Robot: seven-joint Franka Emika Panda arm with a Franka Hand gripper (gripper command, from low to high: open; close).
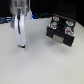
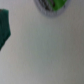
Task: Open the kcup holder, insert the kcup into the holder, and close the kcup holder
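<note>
The kcup holder [image 1: 60, 31] is a black box with pale grey handles on its fronts, standing on the white table at the exterior view's right. The picture is too blurred to tell whether its drawers are open. My gripper [image 1: 20, 44] hangs from the white arm at the exterior view's left, pointing down at the table, well apart from the holder. A small green spot at its tip is the kcup [image 1: 21, 47]. In the wrist view the kcup [image 2: 52, 4] shows as a round white and green shape, cut off by the picture's edge. My fingers cannot be made out.
The white table [image 1: 45, 65] spreads across the front. Dark clutter [image 1: 42, 12] lines the back edge behind the arm and the holder. An unclear dark green shape [image 2: 4, 27] sits at the border of the wrist view.
</note>
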